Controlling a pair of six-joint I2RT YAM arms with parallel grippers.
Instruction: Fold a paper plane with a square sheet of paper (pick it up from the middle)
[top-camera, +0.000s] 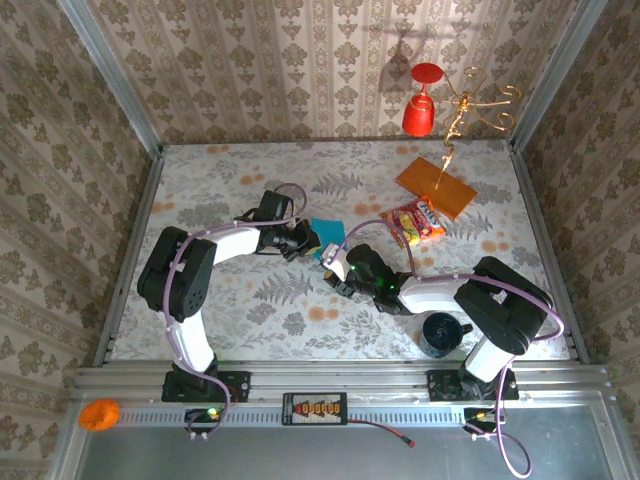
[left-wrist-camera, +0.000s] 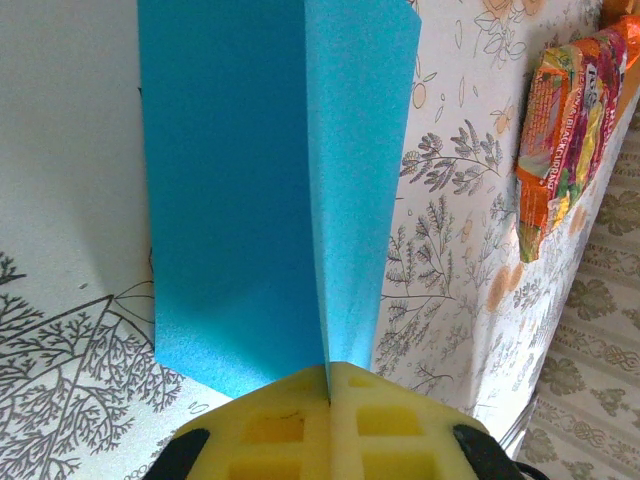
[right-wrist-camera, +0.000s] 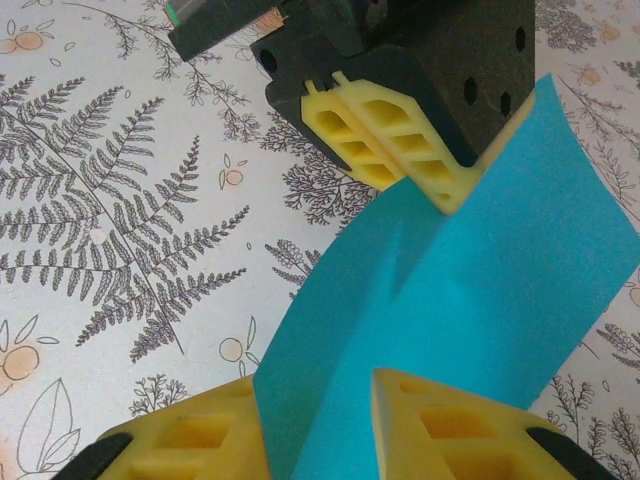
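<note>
1. While the left claw (left-wrist-camera: 330, 372) is pinching the sheet (left-wrist-camera: 250, 180) along a raised crease, its two yellow fingers are pressing together with no gap between them.
2. Seen from the left wrist, the sheet is standing off the tabletop (left-wrist-camera: 450, 250) as two sloping panels that are meeting at the crease.
3. The right claw (right-wrist-camera: 320, 385) is straddling the edge of the sheet opposite the left claw. Its fingers are standing apart with the paper running through the gap, and neither pad is visibly pressing on it.
4. From above, both claws are meeting near the middle of the tabletop, with the sheet showing between and just beyond them.
5. A snack packet (top-camera: 420, 222) is lying to the right of the sheet, apart from it. An orange card (top-camera: 436, 187) is lying near the packet, farther from the arms.
</note>
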